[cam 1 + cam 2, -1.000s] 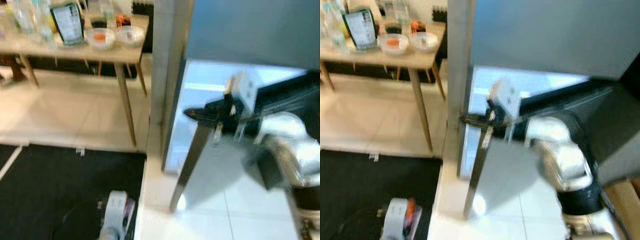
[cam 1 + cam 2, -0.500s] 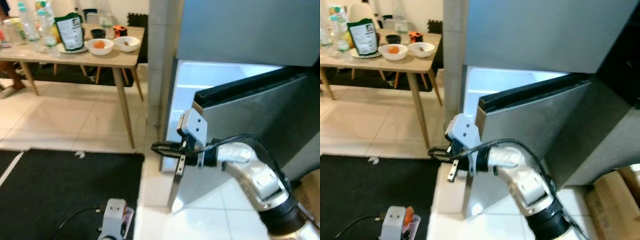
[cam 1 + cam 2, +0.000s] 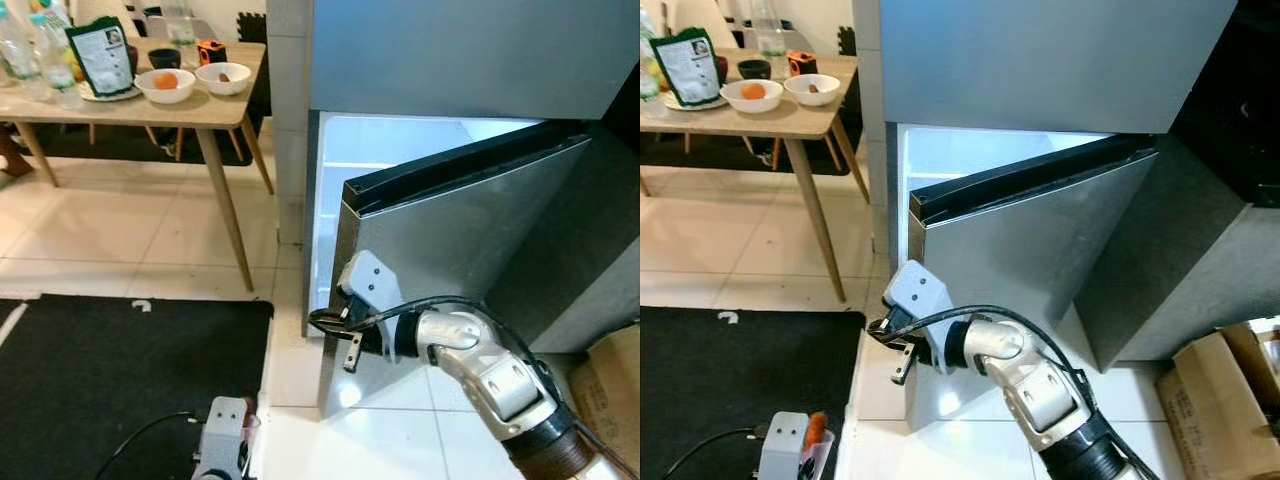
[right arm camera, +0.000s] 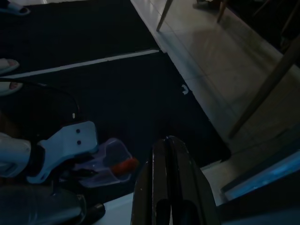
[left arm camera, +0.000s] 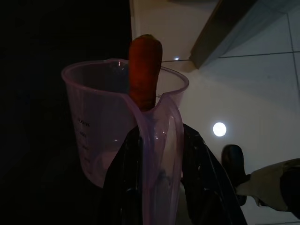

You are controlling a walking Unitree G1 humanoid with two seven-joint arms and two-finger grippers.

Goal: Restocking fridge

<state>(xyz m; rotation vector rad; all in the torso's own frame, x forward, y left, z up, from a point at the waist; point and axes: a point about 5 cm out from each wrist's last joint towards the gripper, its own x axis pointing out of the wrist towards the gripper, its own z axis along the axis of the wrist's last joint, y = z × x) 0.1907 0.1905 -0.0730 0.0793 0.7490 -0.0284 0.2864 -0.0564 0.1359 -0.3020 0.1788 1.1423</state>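
Left eye view looks down on a silver fridge whose lower door [image 3: 440,250] stands partly open, its black top edge angled outward and a bright white interior [image 3: 400,150] showing behind it. The right gripper [image 3: 325,322] reaches across in front of the door's free edge, low down, its two black fingers [image 4: 166,187] pressed together with nothing between them; in the right wrist view they appear as one closed dark pair pointing toward the black mat [image 3: 110,380] and the pale tiled floor [image 3: 130,230]. The silver right arm [image 3: 480,360] bends back from that gripper toward the lower right corner. Low at the edge of the mat, the left gripper [image 5: 159,154] holds a clear plastic measuring cup [image 5: 122,140], its fingers clamped on either side of the cup's handle strip. An orange carrot [image 5: 144,70] stands upright in the cup, its end rising above the rim. The same cup and carrot show in the right eye view [image 3: 810,440] beside the white wrist housing. Off to the robot's left stands a wooden table [image 3: 130,105] carrying two white bowls [image 3: 165,85], one with something orange in it, probably a fruit, though it is too small to be sure, plus a dark green packet [image 3: 103,55] and some bottles [image 3: 40,60]. A cardboard box [image 3: 1215,400] sits on the floor at the far right.
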